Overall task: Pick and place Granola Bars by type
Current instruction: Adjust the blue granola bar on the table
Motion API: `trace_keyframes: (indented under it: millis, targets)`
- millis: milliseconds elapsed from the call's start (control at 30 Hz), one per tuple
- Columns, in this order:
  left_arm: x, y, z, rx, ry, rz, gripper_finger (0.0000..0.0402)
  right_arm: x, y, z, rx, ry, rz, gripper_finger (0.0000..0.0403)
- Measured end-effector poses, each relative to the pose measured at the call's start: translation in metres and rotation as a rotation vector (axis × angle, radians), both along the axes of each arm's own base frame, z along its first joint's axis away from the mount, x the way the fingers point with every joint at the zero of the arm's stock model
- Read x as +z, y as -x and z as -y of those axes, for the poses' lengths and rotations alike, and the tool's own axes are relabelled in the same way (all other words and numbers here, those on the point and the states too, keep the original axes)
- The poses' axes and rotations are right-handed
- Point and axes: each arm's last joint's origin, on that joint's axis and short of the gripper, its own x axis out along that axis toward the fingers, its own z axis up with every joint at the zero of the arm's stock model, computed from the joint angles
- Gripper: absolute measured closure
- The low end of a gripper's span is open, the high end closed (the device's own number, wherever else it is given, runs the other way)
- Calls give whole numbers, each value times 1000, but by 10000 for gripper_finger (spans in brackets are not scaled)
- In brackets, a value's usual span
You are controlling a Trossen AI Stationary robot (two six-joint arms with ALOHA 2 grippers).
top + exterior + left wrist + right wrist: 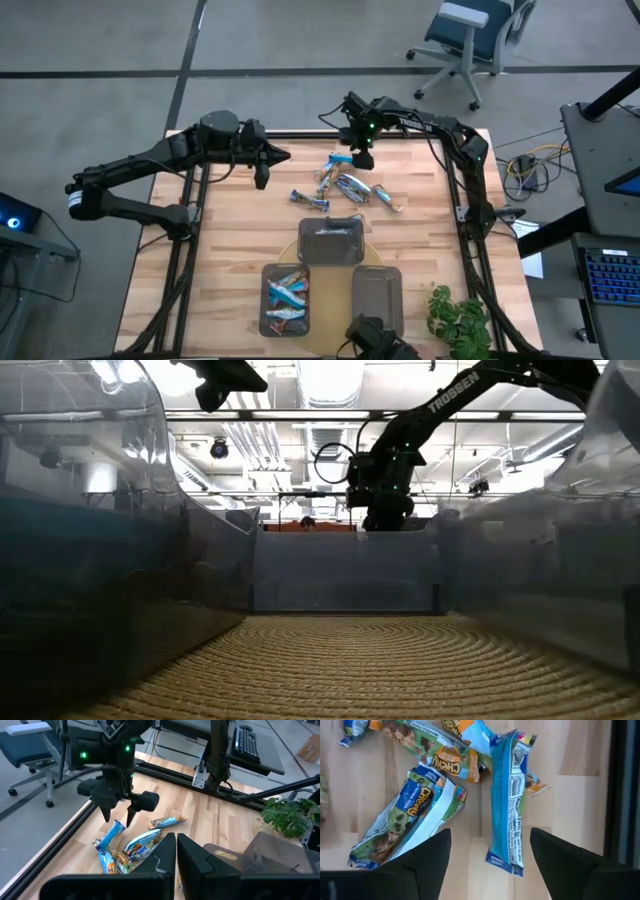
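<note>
Open right gripper (490, 860) over granola bars (507, 795), trays (331, 243) nearby

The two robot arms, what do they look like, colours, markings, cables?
Both arms are matte black with jointed tubular links. The right arm bears white TROSSEN lettering and a looping black cable near the wrist; green lights glow on its wrist housing above the right gripper. The left gripper has angular black wedge fingers.

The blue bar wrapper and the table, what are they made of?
The blue bar wrapper looks like thin shiny plastic film: it is crinkled, printed, with crimped ends. The table looks like pale wood: long planks with grain lines and a smooth finish.
</note>
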Motion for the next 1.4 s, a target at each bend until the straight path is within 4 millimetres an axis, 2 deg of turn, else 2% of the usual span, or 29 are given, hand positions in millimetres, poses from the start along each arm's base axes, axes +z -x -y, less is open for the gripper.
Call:
trace_keyframes:
  millis: [267, 467, 800, 1133, 1400]
  targets:
    - [0, 0, 0, 4, 7, 3, 402, -9, -3, 2, -27, 26, -39, 145]
    - [0, 0, 0, 4, 8, 4, 402, 2, -1, 1, -21, 50, -10, 152]
    - [0, 0, 0, 4, 8, 4, 402, 7, 0, -6, 2, 57, -45, 154]
    - [0, 0, 0, 4, 5, 3, 402, 22, 3, -12, -163, 42, -46, 156]
    - [0, 0, 0, 3, 7, -2, 402, 24, -3, -20, -99, 65, -45, 158]
